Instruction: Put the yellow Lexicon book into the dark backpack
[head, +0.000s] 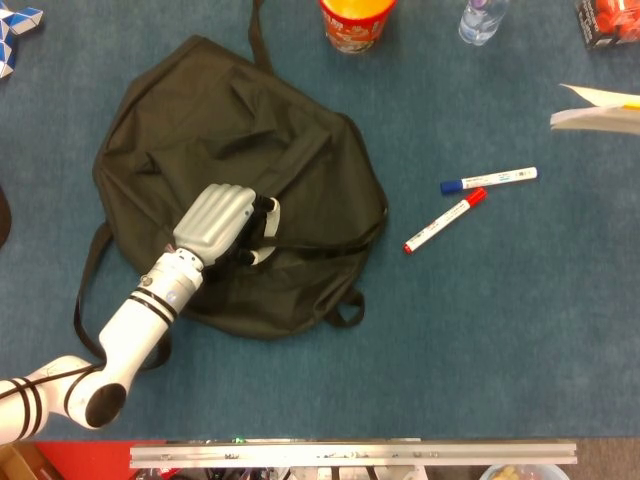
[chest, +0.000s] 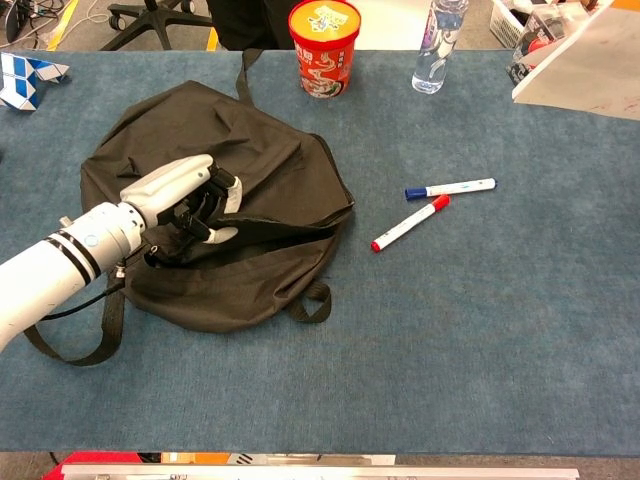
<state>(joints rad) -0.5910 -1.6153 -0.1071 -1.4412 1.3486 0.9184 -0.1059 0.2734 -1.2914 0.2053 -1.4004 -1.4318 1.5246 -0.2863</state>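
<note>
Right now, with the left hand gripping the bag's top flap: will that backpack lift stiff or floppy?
Likely floppy: the dark backpack lies flat and creased, so it looks empty and light. Where the left hand grips the flap, only that layer tents up, so the rest would probably sag. Its loose straps may drag.

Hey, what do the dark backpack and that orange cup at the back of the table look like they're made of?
The dark backpack looks like thin woven fabric, probably nylon or polyester, with a matte finish: it lies limp and creases into soft folds where the left hand grips it. The orange cup looks like printed paper or thin plastic with a slightly glossy wrap; which one, I cannot tell.
</note>
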